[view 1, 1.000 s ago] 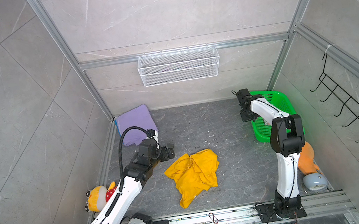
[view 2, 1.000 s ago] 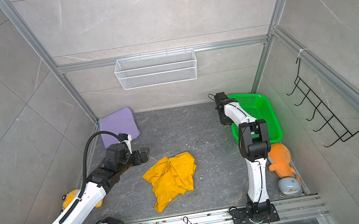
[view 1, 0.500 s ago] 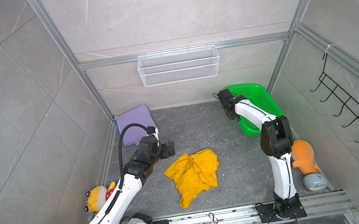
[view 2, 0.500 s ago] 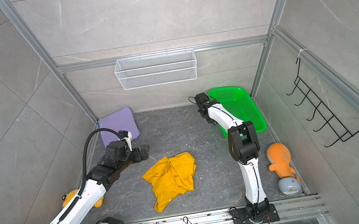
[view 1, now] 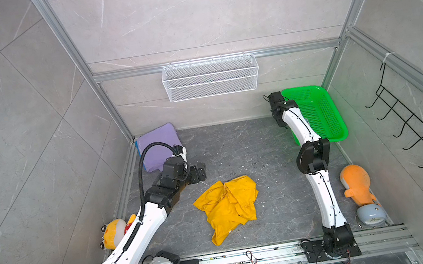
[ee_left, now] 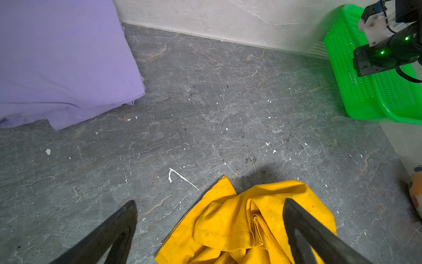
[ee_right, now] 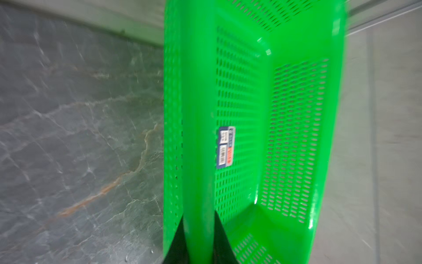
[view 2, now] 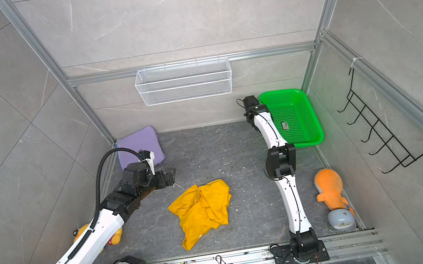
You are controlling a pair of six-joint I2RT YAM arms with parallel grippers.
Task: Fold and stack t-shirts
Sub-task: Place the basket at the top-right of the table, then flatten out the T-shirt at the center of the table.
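Observation:
A mustard-yellow t-shirt (view 1: pixel 228 206) (view 2: pixel 202 210) lies crumpled mid-floor. A lavender t-shirt (view 1: pixel 157 146) (view 2: pixel 140 146) lies folded in the back left corner, with a thin blue edge (view 1: pixel 137 149) showing beside it. My left gripper (view 1: pixel 201 171) (view 2: pixel 171 176) hovers open between the two shirts. In the left wrist view its gap (ee_left: pixel 210 201) spans the yellow t-shirt's (ee_left: pixel 246 224) near corner without touching it, and the lavender t-shirt (ee_left: pixel 61 64) lies beyond. My right gripper (ee_right: pixel 199 214) (view 1: pixel 281 123) is shut on the rim of the green basket (ee_right: pixel 239 114) (view 1: pixel 315 114), which is tilted up at the back right.
An orange plush (view 1: pixel 356 185) and a pale round object (view 1: pixel 372 215) lie by the right wall. A yellow plush (view 1: pixel 113 232) sits under my left arm. A wire shelf (view 1: pixel 210 77) hangs on the back wall and a black hook rack (view 1: pixel 416 122) on the right wall.
My right arm swung the green basket to the left, then back toward the back right corner, still gripping its rim. My left gripper shifted slightly and stayed open.

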